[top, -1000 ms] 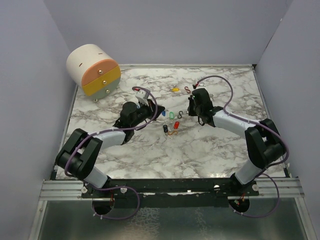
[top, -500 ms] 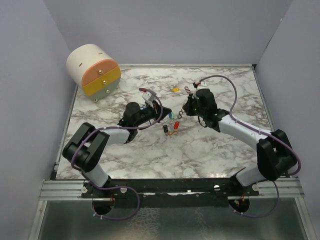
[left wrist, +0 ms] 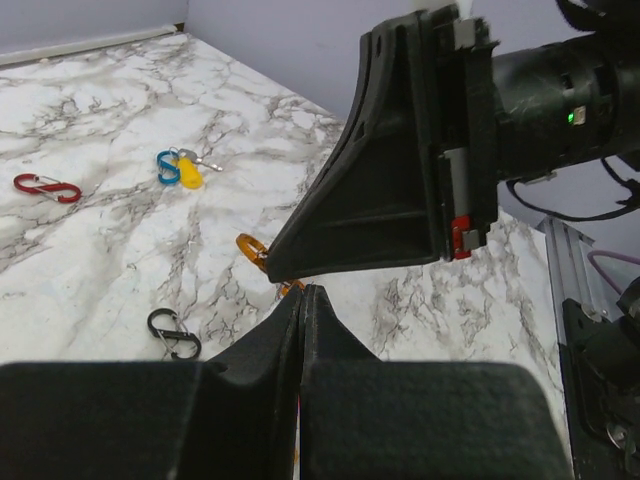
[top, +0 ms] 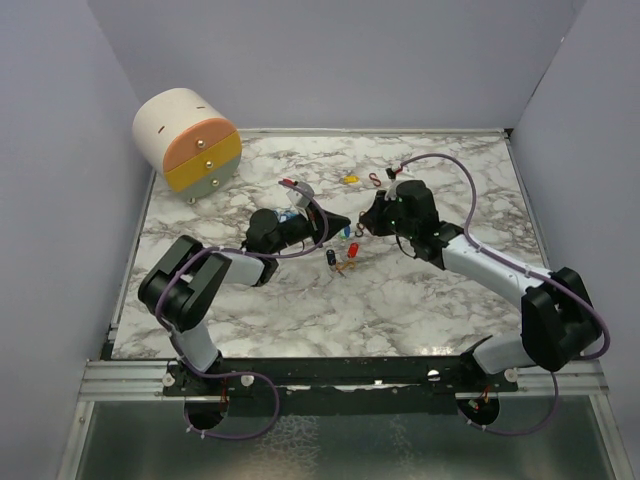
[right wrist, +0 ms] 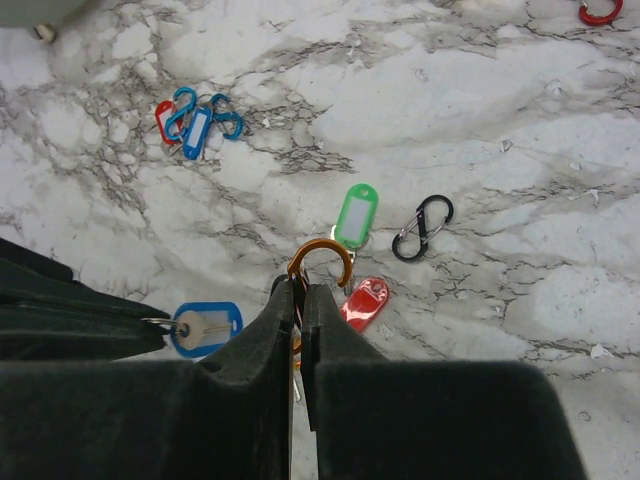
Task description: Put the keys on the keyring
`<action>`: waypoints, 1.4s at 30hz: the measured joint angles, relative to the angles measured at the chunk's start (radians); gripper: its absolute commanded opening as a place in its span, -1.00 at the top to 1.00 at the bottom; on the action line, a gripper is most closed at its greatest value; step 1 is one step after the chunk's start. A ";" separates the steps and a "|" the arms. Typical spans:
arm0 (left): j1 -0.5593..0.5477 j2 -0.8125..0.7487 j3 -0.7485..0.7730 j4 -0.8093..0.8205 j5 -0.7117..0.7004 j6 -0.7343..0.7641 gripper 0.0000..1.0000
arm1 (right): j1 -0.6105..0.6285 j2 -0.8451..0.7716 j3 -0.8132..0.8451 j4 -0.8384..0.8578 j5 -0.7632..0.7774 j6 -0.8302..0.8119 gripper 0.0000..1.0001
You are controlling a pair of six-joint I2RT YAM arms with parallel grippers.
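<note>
My left gripper (top: 342, 222) (left wrist: 303, 291) is shut on the metal ring of the blue key tag (right wrist: 205, 327), held well above the table. My right gripper (top: 367, 224) (right wrist: 304, 290) is shut on an orange clip (right wrist: 321, 258), its open hook sticking out past the fingertips. The two gripper tips nearly meet, and the right gripper fills the left wrist view (left wrist: 277, 268). The green tag (right wrist: 355, 215) and red tag (right wrist: 365, 302) (top: 352, 248) lie just beyond the hook. A black tag (top: 331, 257) lies nearby. A yellow tag (top: 350, 179) lies further back.
A black clip (right wrist: 422, 227) (left wrist: 175, 333) lies beside the green tag. A bunch of blue clips with small tags (right wrist: 195, 120) lies behind my left arm. A red clip (top: 375, 179) lies by the yellow tag. A round drawer box (top: 188, 140) stands at the back left.
My left gripper has moved right, over the green tag, up to the right gripper's tip. My right gripper has shifted a little left. The green tag is now partly hidden from above.
</note>
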 measured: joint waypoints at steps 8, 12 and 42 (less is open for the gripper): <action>0.000 0.047 0.000 0.042 0.011 -0.005 1.00 | 0.006 -0.044 -0.006 0.000 -0.021 0.010 0.99; 0.000 0.056 0.000 0.063 0.014 -0.008 1.00 | 0.007 -0.045 -0.006 0.000 -0.028 0.014 0.99; 0.000 0.095 0.000 0.109 0.040 -0.023 1.00 | 0.034 -0.040 -0.006 0.000 -0.040 0.013 0.99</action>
